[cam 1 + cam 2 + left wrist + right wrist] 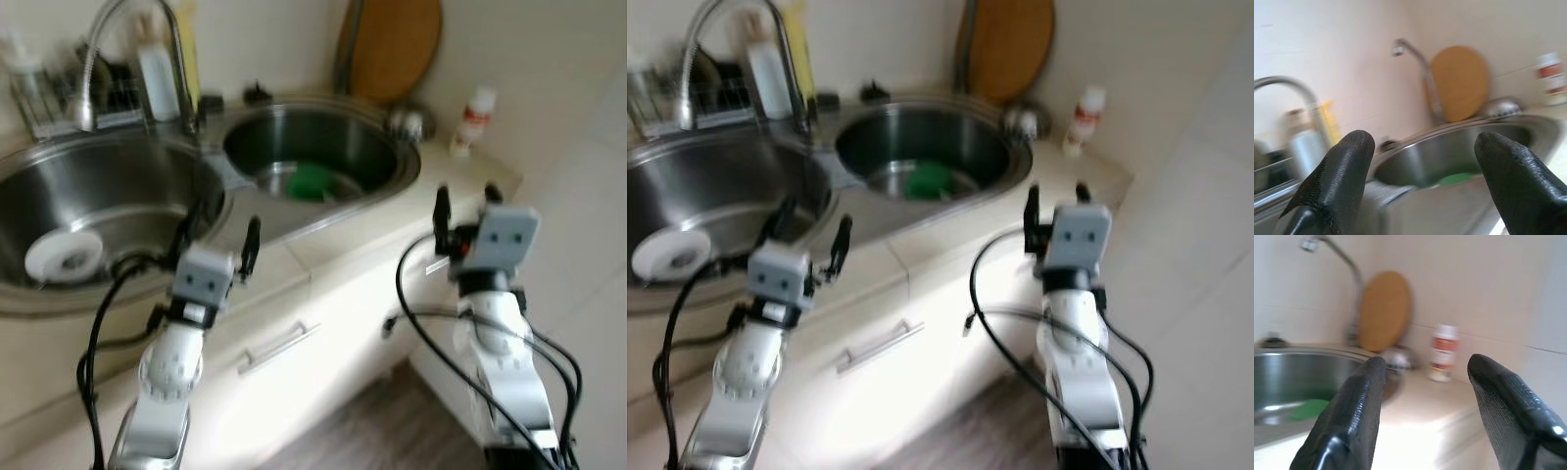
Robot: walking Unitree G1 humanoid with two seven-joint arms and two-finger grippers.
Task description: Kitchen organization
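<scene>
While everything's a bit blurry, you can see the robot standing at a cream counter (333, 250) with two steel sinks set in it. The left gripper (217, 239) is up over the front rim of the left sink (59, 186), fingers spread wide with nothing in them. The right gripper (466, 201) hangs just off the counter's right corner, also wide open and empty. There's a green thing, maybe a sponge (312, 182), lying at the bottom of the right sink (377, 147), and a white round thing (63, 255) sitting in the left one. A round wooden board (397, 44) leans on the wall behind the right sink, and a small white bottle (471, 121) with a red label stands near the corner. A dish rack (69, 98) with bottles sits behind the tap (127, 49).
</scene>
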